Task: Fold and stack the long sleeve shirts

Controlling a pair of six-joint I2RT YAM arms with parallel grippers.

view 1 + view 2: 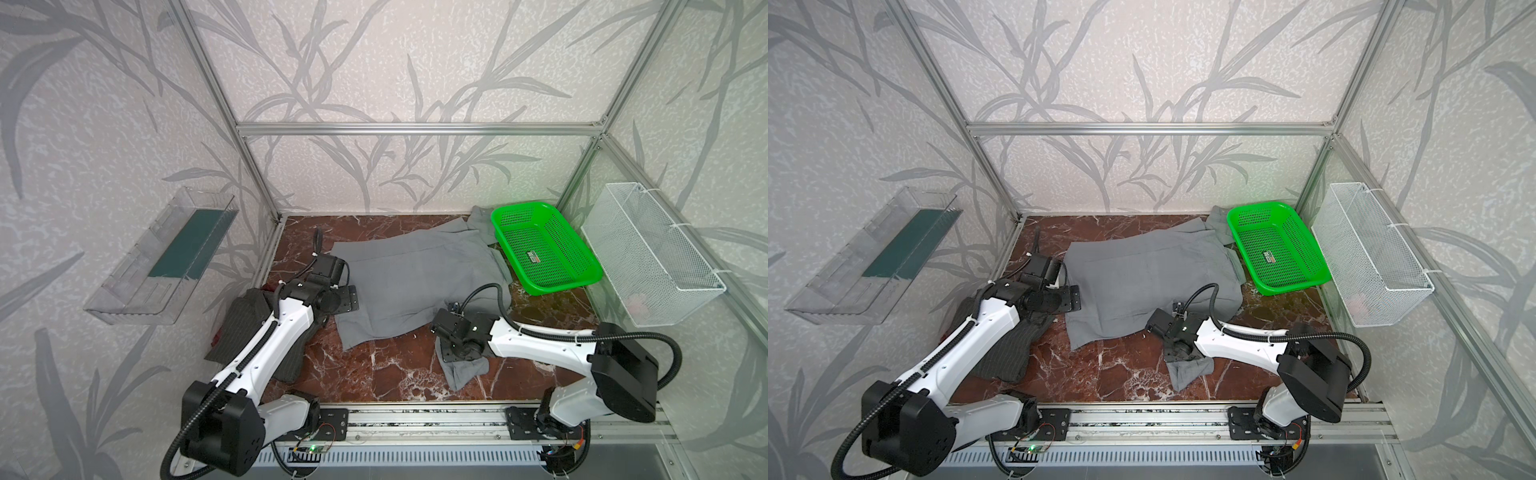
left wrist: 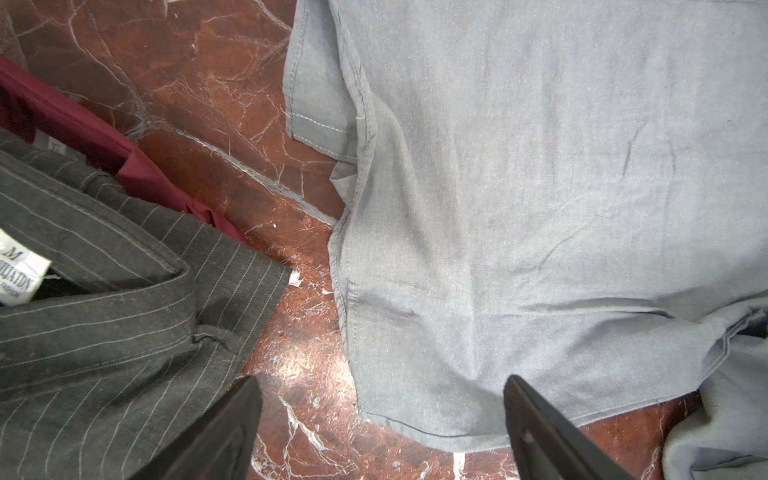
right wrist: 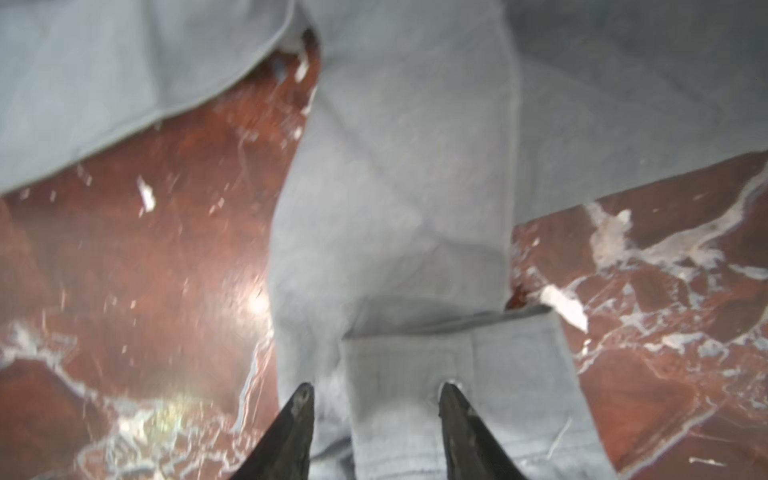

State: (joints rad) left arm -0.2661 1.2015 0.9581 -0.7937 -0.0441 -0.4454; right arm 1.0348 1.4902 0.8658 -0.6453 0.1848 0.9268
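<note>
**Enclosed cell, seen from above and from both wrists.** The walls point(image 1: 374, 62) are papered pale with grey leaf sprays and braced by an aluminium frame point(image 1: 415, 129). The worktop point(image 1: 395, 374) has a glossy red-brown marble pattern with white veins and is flecked with pale chips. Positions are given from the grey shirt point(image 1: 415, 282), which lies spread flat at mid-worktop in both top views.

- **Far left of it, on the wall:** a clear tray point(image 1: 162, 257) with a dark green floor.
- **Left of it, past a strip of bare worktop:** the folded pinstriped shirt point(image 1: 241, 324) lies partly under the left arm and on top of a maroon garment point(image 2: 83, 137).
  - The neck label point(image 2: 20, 274) of the pinstriped shirt shows "M". The lettering below it is cut by the picture edge and not fully legible.
  - A small tag point(image 2: 52, 143) beside the maroon cloth reads "XL".
- **Over its left hem corner:** the left hand point(image 2: 381, 377), jaws wide apart, gripping nothing.
- **At its near right:** one sleeve runs off toward the front and ends in a cuff point(image 3: 457, 374) that lies flat on the worktop.
  - The right hand point(image 3: 377, 384) stands over this cuff with its jaws apart, straddling part of the cloth and not clamped on it. This wrist view is blurred.
- **Against its far right end:** a green basket point(image 1: 561, 286) touches the cloth there. A sticker point(image 1: 533, 258) lies inside the basket, too small to read.
- **Farther right, on the wall:** a white wire basket point(image 1: 652, 257).
</note>
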